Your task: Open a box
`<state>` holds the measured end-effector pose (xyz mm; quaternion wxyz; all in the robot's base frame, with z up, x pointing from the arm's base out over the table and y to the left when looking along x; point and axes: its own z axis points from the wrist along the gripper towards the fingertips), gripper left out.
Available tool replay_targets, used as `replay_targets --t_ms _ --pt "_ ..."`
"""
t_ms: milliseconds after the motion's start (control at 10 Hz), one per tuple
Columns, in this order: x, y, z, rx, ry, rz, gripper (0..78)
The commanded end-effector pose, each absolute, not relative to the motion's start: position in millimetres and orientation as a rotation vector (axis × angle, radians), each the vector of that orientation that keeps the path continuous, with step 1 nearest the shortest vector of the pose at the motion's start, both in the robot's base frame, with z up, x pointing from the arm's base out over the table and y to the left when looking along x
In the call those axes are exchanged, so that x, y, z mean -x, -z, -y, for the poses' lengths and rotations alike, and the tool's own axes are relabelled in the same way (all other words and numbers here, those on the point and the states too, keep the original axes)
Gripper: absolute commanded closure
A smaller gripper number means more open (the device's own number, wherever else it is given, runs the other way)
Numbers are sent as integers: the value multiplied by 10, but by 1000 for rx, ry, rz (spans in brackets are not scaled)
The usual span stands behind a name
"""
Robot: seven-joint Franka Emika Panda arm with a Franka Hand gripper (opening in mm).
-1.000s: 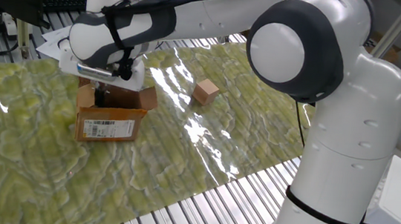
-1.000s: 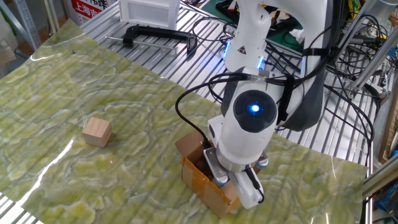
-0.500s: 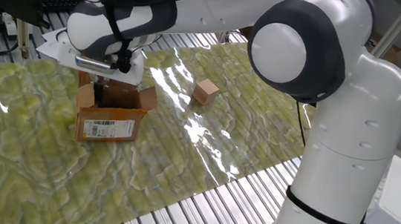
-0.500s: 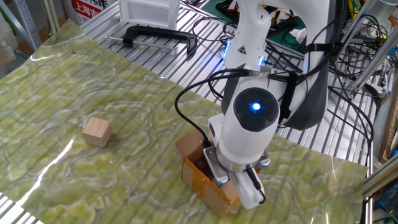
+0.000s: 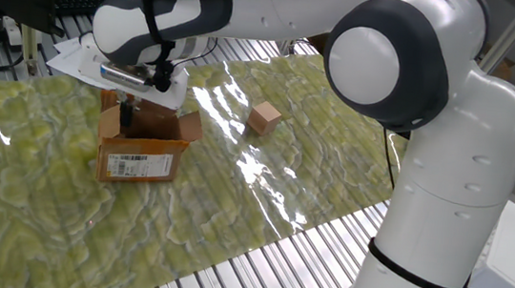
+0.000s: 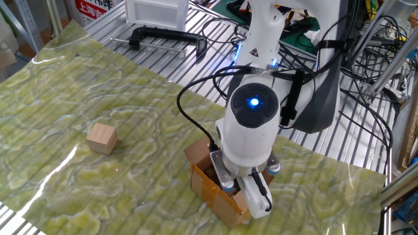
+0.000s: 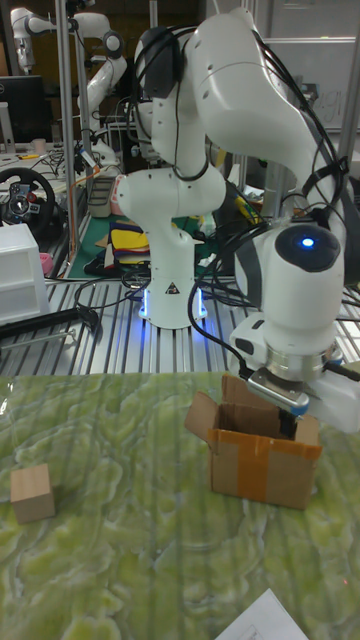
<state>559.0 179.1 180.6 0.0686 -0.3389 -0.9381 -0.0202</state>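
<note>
Since a second ago the gripper (image 5: 127,109) has come up a bit: wrist sits higher over the box (image 5: 139,146) and is turned slightly, box itself hasn't shifted.

Box is the reference here. It sits on the green marbled mat (image 5: 232,199), top open, flaps folded outward; white barcode label (image 5: 138,164) on the side facing one fixed view. In the other fixed view the box (image 6: 212,183) is mostly hidden under the wrist housing, only the left flap and orange-brown front wall show. Tall fixed view shows the box (image 7: 262,452) with flaps up and splayed, one flap sticking out to its left.

Gripper: the fingers (image 5: 128,111) are dark and point straight down into the box opening, near its back-left corner in one fixed view. In the tall fixed view the gripper (image 7: 290,425) dips past the rear rim on the right side of the box. Finger gap: none, the gripper is shut. Whether the tips touch a flap or wall is unclear, they are below the rim or behind the wrist in all three views.

Small tan cube (image 5: 263,118) lies on the mat well apart from the box, on the far right of it in one fixed view; in the other fixed view the cube (image 6: 102,138) is well to the box's left. White paper sheet (image 5: 73,56) lies beyond the box, behind the wrist. Black clamp (image 6: 157,36) lies on the metal slats far behind the box.
</note>
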Motion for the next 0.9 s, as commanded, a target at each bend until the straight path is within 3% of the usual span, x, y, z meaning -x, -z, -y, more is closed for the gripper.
replay_targets --t_ms 100,500,900 --pt "-5598 -1818 -1791 1012 60 2830 776" --pt "-5598 -1818 -1791 962 -73 2887 776" --pt "-5598 -1818 -1791 816 -50 2925 776"
